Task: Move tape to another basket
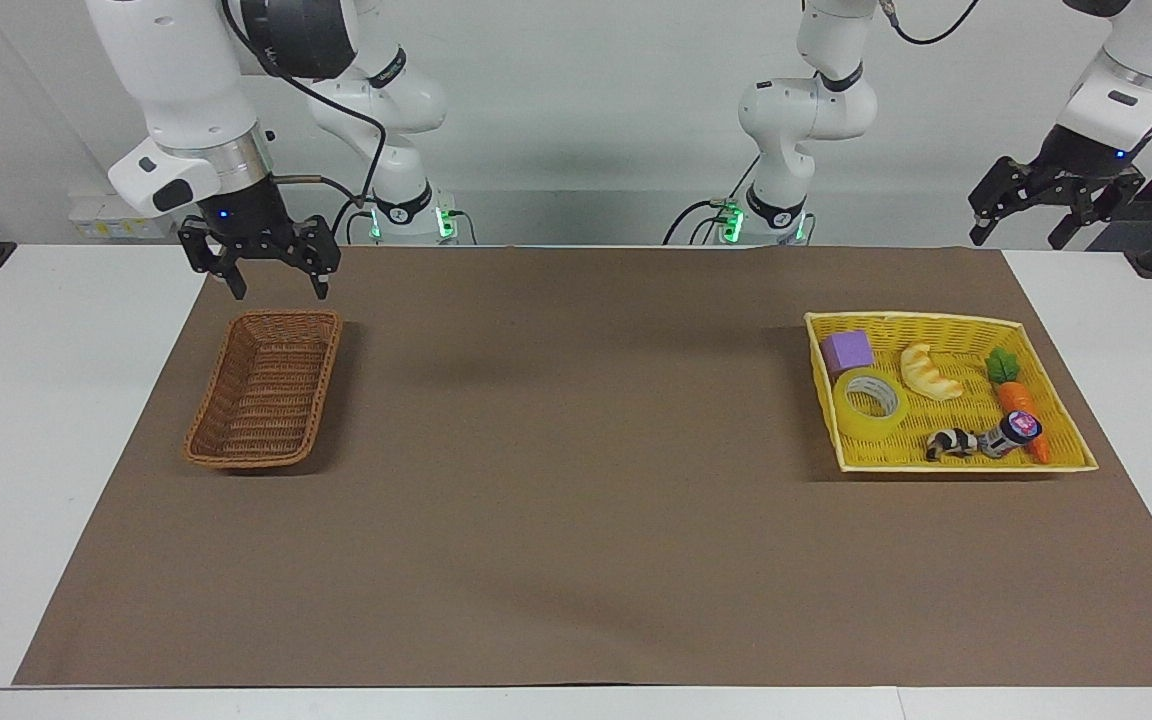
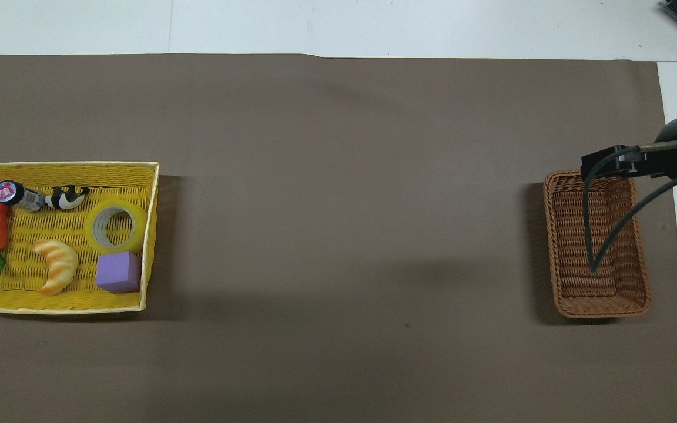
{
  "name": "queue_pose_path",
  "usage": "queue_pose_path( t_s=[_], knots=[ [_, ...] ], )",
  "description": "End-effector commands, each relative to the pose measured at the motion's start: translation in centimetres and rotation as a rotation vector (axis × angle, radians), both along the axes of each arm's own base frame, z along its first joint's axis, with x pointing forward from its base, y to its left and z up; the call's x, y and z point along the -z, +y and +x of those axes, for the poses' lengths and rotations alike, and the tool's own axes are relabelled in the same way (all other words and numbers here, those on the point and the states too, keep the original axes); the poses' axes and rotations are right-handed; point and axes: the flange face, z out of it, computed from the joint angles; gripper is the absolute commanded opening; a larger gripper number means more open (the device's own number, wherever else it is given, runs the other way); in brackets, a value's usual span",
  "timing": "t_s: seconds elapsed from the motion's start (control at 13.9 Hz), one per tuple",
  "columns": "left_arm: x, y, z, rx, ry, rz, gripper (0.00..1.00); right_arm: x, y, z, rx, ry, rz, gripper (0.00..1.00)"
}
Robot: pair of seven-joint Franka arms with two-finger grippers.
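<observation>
The tape [image 1: 871, 402], a yellow roll with a pale core, lies flat in the bright yellow tray-basket [image 1: 911, 318] at the left arm's end of the table. It also shows in the overhead view [image 2: 117, 228], beside the tray's wall [image 2: 149, 235]. The brown wicker basket [image 1: 261, 395] stands empty at the right arm's end, and shows in the overhead view [image 2: 567, 247]. My right gripper [image 1: 278, 290] hangs open and empty in the air above this basket. My left gripper [image 1: 1021, 235] waits open and empty, high off the table's left-arm end.
The yellow tray also holds a purple cube [image 1: 847, 351], a croissant [image 1: 926, 371], a toy carrot [image 1: 1016, 400], a small bottle [image 1: 1011, 432] and a black-and-white figure [image 1: 951, 443]. A brown mat [image 1: 576, 480] covers the table between the two baskets.
</observation>
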Motion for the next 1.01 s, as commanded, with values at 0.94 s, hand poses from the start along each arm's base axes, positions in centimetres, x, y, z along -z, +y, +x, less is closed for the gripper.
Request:
queue_pose_path(
  t_s=[0.94],
  knots=[
    [2.8,0.5,1.1,-0.006,-0.046,-0.003,1.00,0.1,0.2,-1.2,-0.041,0.081,0.040,1.00]
  ],
)
